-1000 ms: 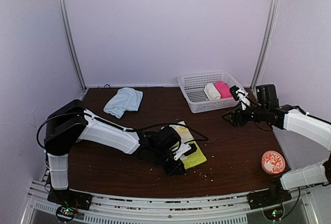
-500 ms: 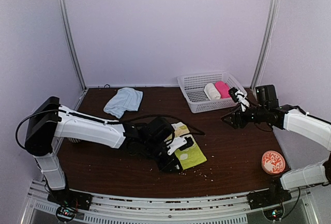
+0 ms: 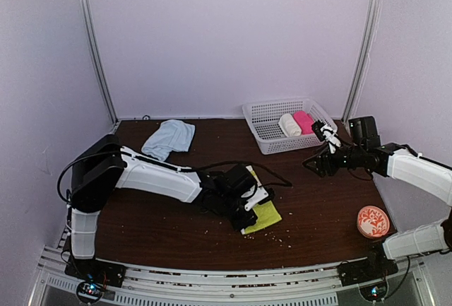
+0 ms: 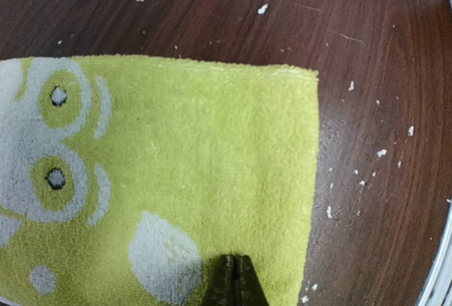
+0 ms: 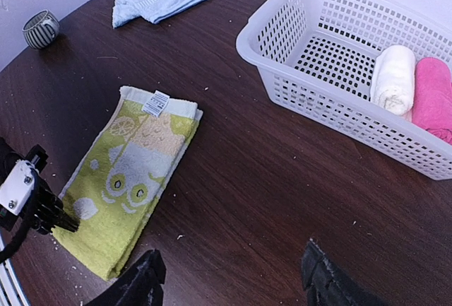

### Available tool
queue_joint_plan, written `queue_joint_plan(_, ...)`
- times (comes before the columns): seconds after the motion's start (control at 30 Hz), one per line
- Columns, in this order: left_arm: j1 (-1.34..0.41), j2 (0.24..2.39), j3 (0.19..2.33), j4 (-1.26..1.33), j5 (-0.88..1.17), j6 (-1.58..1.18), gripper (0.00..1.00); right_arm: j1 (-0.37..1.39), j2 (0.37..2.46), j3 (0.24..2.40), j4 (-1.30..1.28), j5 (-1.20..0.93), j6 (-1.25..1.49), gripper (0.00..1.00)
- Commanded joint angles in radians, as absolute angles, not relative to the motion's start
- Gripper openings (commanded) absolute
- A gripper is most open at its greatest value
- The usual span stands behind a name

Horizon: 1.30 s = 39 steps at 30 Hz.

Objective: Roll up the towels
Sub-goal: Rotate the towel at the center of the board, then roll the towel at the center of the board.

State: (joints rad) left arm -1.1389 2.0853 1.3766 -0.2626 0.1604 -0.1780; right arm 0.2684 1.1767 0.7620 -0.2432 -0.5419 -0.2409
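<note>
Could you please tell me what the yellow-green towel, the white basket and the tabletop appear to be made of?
Yellow-green towel: terry cloth, probably cotton; matte, and its looped nap shows up close.
White basket: likely moulded plastic, slightly glossy, with a regular grid of holes.
Tabletop: dark wood or wood-look laminate, I cannot tell which; streaked grain, faint sheen.

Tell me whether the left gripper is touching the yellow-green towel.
Cannot tell. In the left wrist view the shut left gripper overlaps the yellow-green towel at its edge, but contact isn't plain.

You get soft, even light with faint shadows; the top view looks hazy, the 2 wrist views sharper, edges bowed.
</note>
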Motion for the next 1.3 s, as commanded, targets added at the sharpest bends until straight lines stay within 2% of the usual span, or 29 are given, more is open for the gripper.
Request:
queue_joint_plan(0.0,-1.139,2.061,1.287,-0.252,0.182,-0.183,0.0,0.261,1.181,0.783,-0.255,-0.528,-0.258,0.69)
queue_joint_plan(0.17,-1.138,2.009,1.202,-0.247,0.181,-0.164,0.0,0.262,1.215,0.797,-0.267,-0.541,-0.256,0.7)
queue_joint_plan(0.33,-1.138,1.968,1.223,-0.308,0.135,-0.108,0.0,0.264,1.233,0.815,-0.29,-0.567,-0.274,0.7)
queue_joint_plan(0.4,-1.139,1.923,1.228,-0.299,0.127,-0.094,0.1,0.263,1.222,0.821,-0.299,-0.575,-0.293,0.69)
queue_joint_plan(0.57,-1.138,1.771,1.16,-0.142,0.058,-0.089,0.52,0.289,1.175,0.837,-0.334,-0.662,-0.368,0.63)
queue_joint_plan(0.63,-1.14,1.712,1.087,-0.06,0.017,-0.076,0.6,0.333,1.161,0.84,-0.37,-0.663,-0.43,0.59)
queue_joint_plan(0.73,-1.14,1.628,0.968,0.032,-0.044,-0.065,0.63,0.439,1.176,0.845,-0.424,-0.614,-0.518,0.54)
queue_joint_plan(0.87,-1.14,1.545,0.823,0.131,-0.111,-0.121,0.63,0.599,1.307,0.887,-0.482,-0.569,-0.596,0.46)
queue_joint_plan(1.07,-1.14,1.44,0.655,0.318,-0.012,-0.175,0.61,0.759,1.507,0.997,-0.604,-0.537,-0.689,0.46)
queue_joint_plan(1.27,-1.14,1.387,0.579,0.391,-0.009,-0.181,0.61,0.866,1.567,0.981,-0.553,-0.476,-0.671,0.49)
